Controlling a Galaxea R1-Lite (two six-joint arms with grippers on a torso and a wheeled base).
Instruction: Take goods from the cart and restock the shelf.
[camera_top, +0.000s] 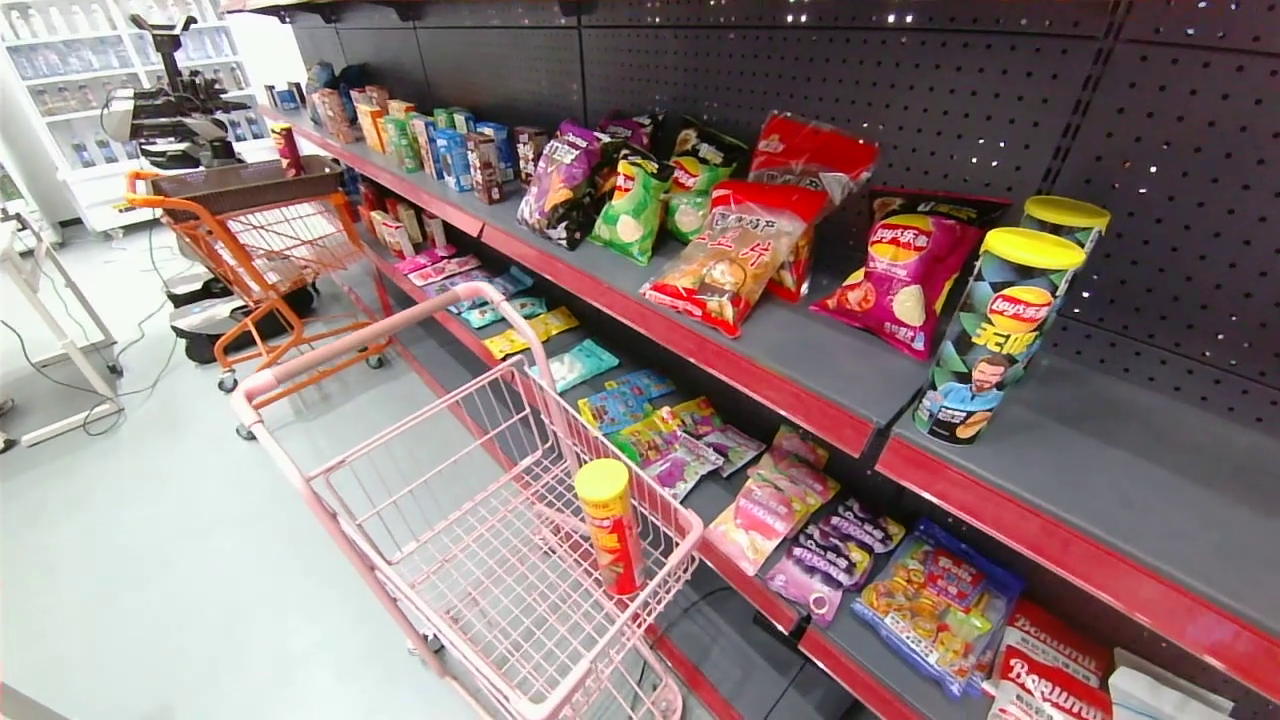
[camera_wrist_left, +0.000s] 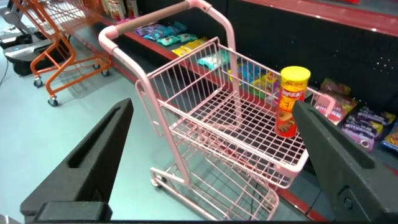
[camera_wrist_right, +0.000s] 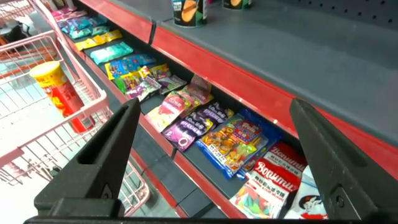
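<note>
A red chip can with a yellow lid (camera_top: 612, 525) stands upright in the pink cart (camera_top: 420, 460), at the basket corner nearest the shelf. In the left wrist view the can (camera_wrist_left: 291, 99) stands beyond my left gripper (camera_wrist_left: 211, 146), which hangs open above and short of the cart basket (camera_wrist_left: 186, 130). My right gripper (camera_wrist_right: 214, 155) is open over the lower shelf's snack packs (camera_wrist_right: 205, 124), with the can (camera_wrist_right: 59, 93) and cart off to one side. The top shelf (camera_top: 800, 350) holds chip bags and two tall yellow-lidded cans (camera_top: 995, 330), with bare grey board (camera_top: 1120, 470) to their right.
An orange cart (camera_top: 265, 235) stands farther down the aisle by the shelf, with another robot (camera_top: 170, 95) behind it. The lower shelf (camera_top: 720, 560) is lined with candy and snack packs. Open floor (camera_top: 130, 550) lies left of the pink cart.
</note>
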